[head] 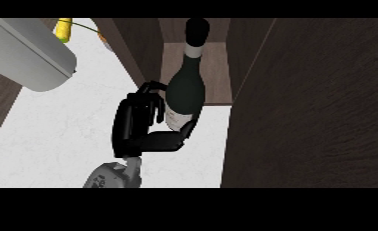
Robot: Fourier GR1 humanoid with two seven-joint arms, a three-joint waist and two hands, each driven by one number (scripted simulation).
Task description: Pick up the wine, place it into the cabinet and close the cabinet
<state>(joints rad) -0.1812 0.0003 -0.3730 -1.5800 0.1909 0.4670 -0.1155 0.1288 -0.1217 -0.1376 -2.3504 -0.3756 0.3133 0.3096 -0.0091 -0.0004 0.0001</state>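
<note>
We see one black hand (136, 125) coming up from the lower edge on a grey forearm, but we cannot tell whether it is the left or the right. Its fingers and thumb are curled round the lower body of the wine bottle (184, 90), the thumb crossing under the pale label and the fingers wrapping the left side. The bottle is dark green with a black cap and a pale band at the neck. It is tilted, with its neck pointing away from us into the open cabinet (214, 75), while its base sits over the white desk (59, 125) just at the cabinet's front edge. The dark wooden cabinet door (303, 110) stands open at the right. A grey rounded object (37, 57) fills the upper left corner, and something yellow (64, 29) shows just behind it.
</note>
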